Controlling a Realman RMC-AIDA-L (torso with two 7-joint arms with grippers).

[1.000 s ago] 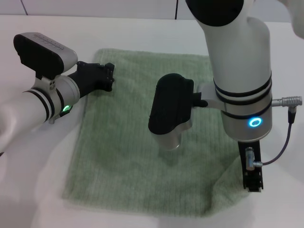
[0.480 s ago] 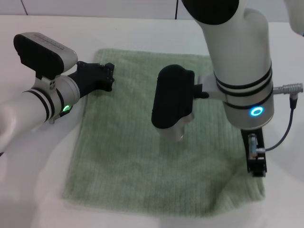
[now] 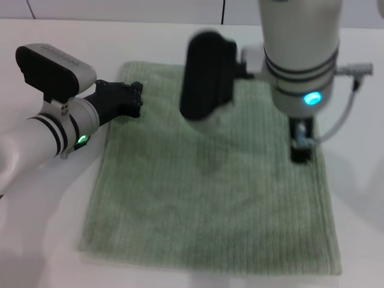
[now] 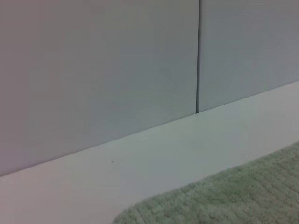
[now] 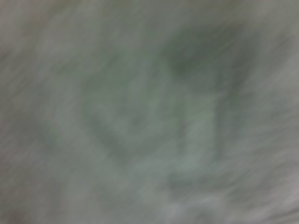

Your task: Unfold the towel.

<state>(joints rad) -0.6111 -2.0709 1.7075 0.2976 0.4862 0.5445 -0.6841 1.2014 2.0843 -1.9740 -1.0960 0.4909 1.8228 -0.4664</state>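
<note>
The pale sage-green towel (image 3: 204,198) lies spread flat on the white table (image 3: 48,240), all four edges showing. My left gripper (image 3: 137,99) rests at the towel's far left corner, touching its edge. My right gripper (image 3: 300,150) hangs over the towel's right edge, about halfway along it, and the cloth under it lies flat. The left wrist view shows a rounded towel edge (image 4: 243,196) on the table. The right wrist view is filled with blurred green towel (image 5: 149,112).
My right arm's black forearm housing (image 3: 207,75) hangs over the towel's far middle. Bare white table surrounds the towel on all sides. A grey panelled wall (image 4: 93,70) stands behind the table's far edge.
My right arm has moved from the near right corner towards the far side. The raised, folded near right corner now lies flat. The left arm has not moved.
</note>
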